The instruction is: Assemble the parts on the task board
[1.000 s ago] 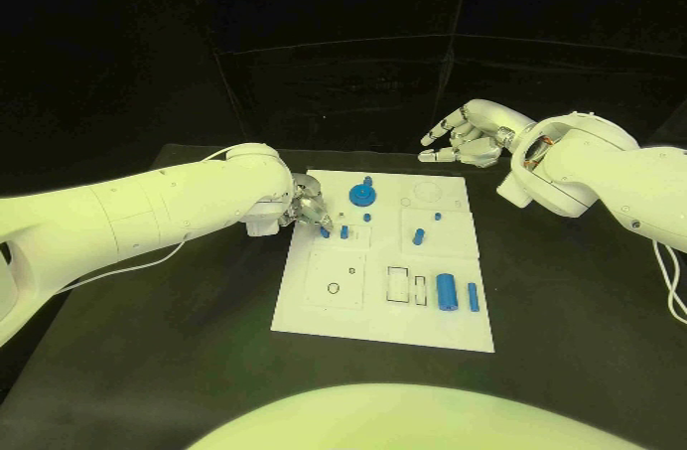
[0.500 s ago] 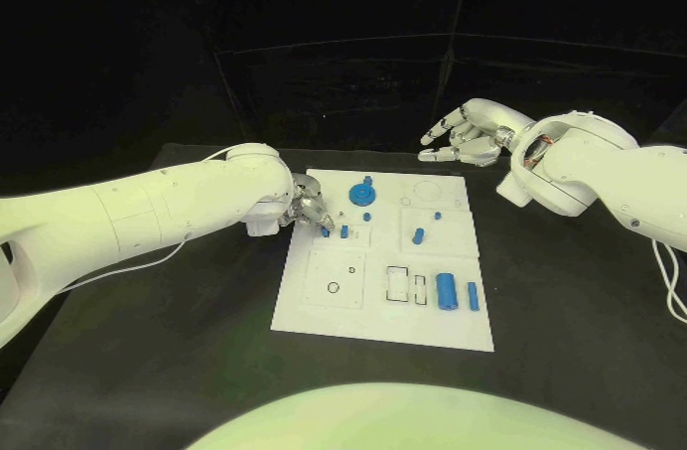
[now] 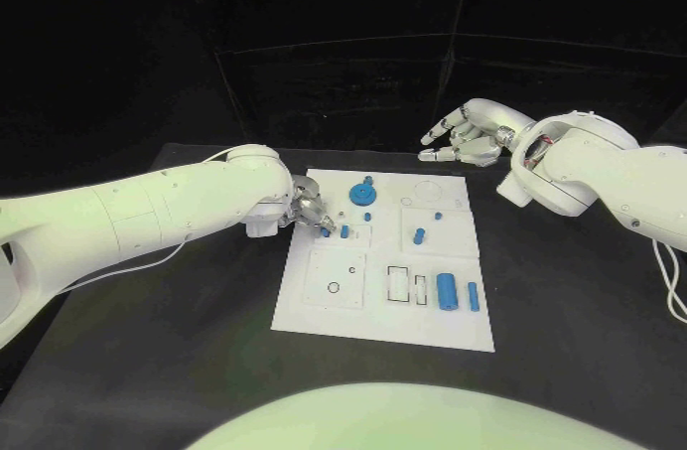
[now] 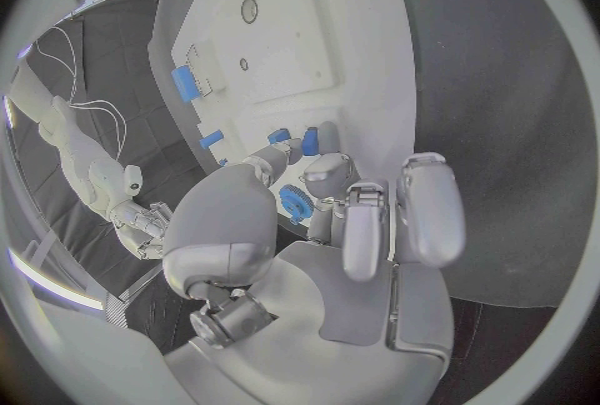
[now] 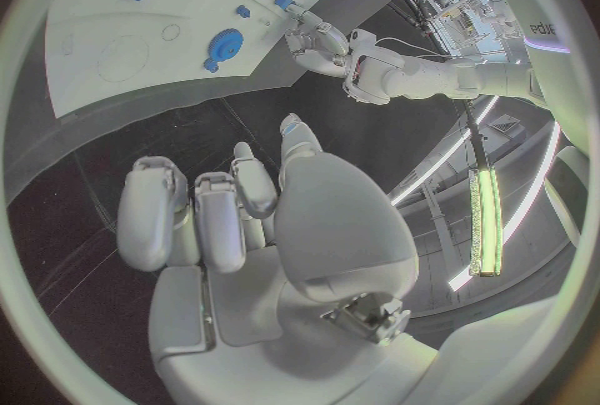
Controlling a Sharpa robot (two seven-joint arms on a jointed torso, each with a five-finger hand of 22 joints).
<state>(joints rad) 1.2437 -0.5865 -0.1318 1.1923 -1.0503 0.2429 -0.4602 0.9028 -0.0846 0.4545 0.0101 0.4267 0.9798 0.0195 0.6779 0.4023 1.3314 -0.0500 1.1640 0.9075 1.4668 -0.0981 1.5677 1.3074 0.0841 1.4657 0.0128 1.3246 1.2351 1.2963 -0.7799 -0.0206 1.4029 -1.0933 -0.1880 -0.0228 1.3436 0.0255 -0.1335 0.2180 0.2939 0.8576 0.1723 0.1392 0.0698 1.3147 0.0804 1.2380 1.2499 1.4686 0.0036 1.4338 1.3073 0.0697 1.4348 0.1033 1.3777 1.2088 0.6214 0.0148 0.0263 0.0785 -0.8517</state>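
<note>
My left hand (image 3: 307,210) pinches a small blue peg (image 3: 327,231) at the task board's (image 3: 323,311) left edge; my right hand (image 3: 466,137) hovers released beyond it. Several parts, like the cylinder (image 3: 446,292), lie loose, so much remains.

head view: looking down from above the table (image 3: 158,371), taking in the whole task board (image 3: 323,316) at centre frame, arms entering from left and right edges.
left wrist view: sitting close behind the left hand (image 4: 331,225), facing along its palm toward the task board (image 4: 294,25), which is filling the upper middle of the circle.
right wrist view: sitting behind the right hand (image 5: 250,225), facing the task board (image 5: 100,35) from farther off, at the upper left of the circle.
shared: all three are showing the task board; the right wrist view is also catching the left hand (image 5: 323,43).
</note>
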